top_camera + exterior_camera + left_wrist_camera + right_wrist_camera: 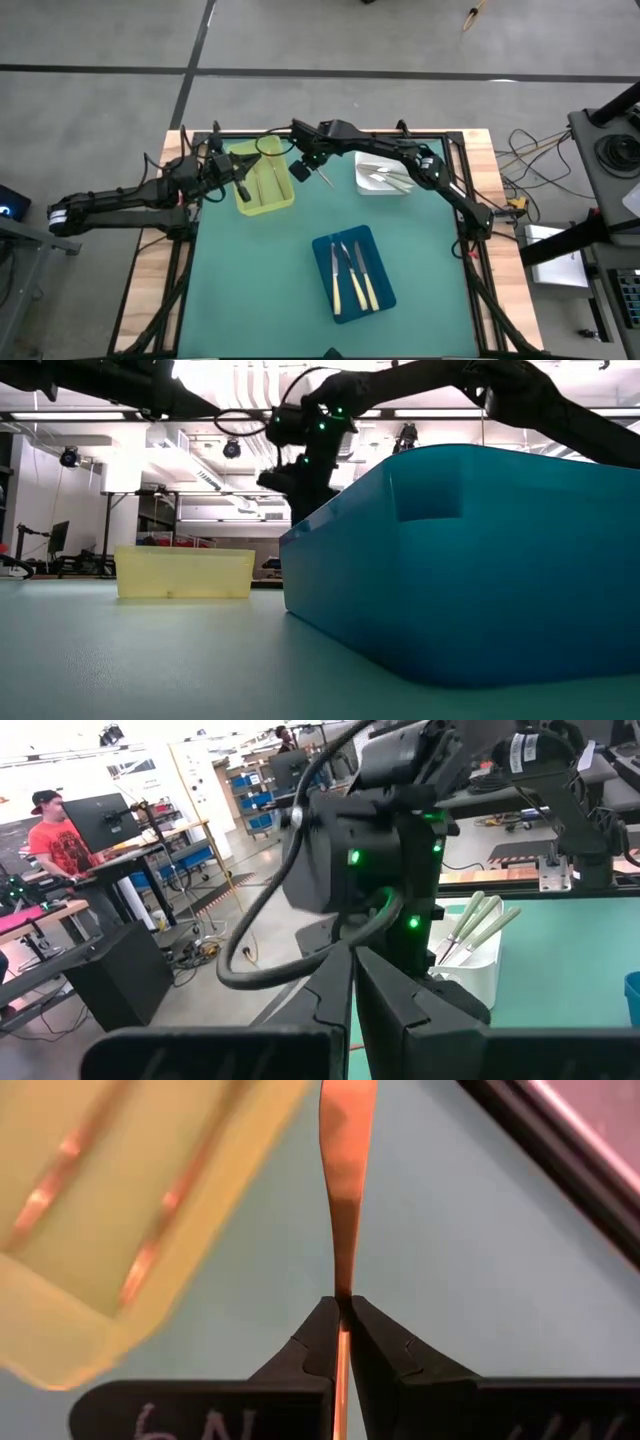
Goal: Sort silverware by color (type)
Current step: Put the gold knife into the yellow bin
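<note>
Nearest the table's front edge, blue tray [372, 290] holding three cream-handled knives [352, 277], long axes running near to far with blades pointing toward the far side, fanned slightly apart. Beyond the blue tray and up-left of it, right gripper [316, 172] hanging above bare green mat [250, 270], just beside the yellow tray [279, 200] on that tray's side toward the white tray, fingers clamped on a thin copper utensil [346, 1170]. Right wrist view alone giving the grip clearly: both dark fingers [385, 1338] pinched tight on the narrow shaft, long axis running straight out ahead of the gripper, broad flattened end pointing away from the fingers and hovering over the mat next to the yellow tray's corner [60, 1340]; same view also showing two more copper pieces [150, 1250] lying lengthwise inside that tray. High view showing only a short pale sliver at the right gripper. Farther right of the yellow tray, white tray [365, 187] with pale-handled pieces [388, 178] lying roughly crosswise. On the yellow tray's far-left side, left gripper [238, 178] held above it, fingers closed together on nothing. Low view filled by the blue tray's wall [480, 570], contents hidden, yellow tray behind it, right gripper overhead.
</note>
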Controlling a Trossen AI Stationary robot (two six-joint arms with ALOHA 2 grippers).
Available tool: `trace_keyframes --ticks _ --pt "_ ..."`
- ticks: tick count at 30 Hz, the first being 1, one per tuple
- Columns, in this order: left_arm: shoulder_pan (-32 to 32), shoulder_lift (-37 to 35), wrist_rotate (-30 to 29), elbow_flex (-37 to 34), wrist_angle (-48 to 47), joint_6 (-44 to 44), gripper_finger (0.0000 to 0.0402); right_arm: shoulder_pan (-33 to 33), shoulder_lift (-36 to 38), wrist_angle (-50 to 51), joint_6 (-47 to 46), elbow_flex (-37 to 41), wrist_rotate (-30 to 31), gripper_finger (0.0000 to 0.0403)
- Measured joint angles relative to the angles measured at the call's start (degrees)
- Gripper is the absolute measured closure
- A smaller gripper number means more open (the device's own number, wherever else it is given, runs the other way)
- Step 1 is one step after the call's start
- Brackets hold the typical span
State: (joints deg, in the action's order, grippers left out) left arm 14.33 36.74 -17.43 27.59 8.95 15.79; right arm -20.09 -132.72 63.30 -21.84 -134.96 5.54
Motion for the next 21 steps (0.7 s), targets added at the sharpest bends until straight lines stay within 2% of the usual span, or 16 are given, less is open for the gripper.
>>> trace_keyframes --ticks 12,21 --pt "0.02 -0.40 0.04 0.00 -1.99 -0.43 0.0402 3.37 4.67 -18.32 8.49 0.02 0.47 0.0394" --pt "0.01 -0.29 0.04 0.00 -3.16 -1.42 0.0402 3.98 7.52 -23.79 17.46 0.13 2.53 0.0394"
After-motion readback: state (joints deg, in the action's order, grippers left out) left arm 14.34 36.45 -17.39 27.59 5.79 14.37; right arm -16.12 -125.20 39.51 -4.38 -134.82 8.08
